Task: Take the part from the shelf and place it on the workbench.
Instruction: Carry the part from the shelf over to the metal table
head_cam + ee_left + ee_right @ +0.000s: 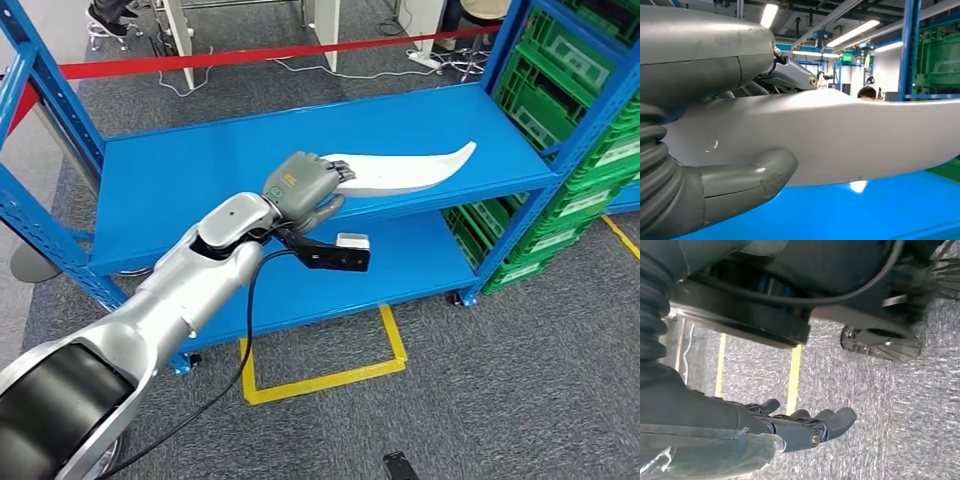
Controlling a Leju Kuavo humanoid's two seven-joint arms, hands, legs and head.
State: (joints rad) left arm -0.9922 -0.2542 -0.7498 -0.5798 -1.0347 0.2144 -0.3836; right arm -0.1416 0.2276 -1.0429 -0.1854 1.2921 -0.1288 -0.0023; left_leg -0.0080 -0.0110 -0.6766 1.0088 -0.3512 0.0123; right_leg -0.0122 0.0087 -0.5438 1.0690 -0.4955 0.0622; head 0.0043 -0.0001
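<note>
white part (400, 172) clamped at its thick end by my left hand (306, 186) — thumb under, fingers over, so it lifts off the shelf (189, 170) level.

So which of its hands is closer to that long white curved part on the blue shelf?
The left. The left hand grips one end of the white curved part on the blue shelf. The right hand hangs low over the grey carpet, away from the shelf.
</note>
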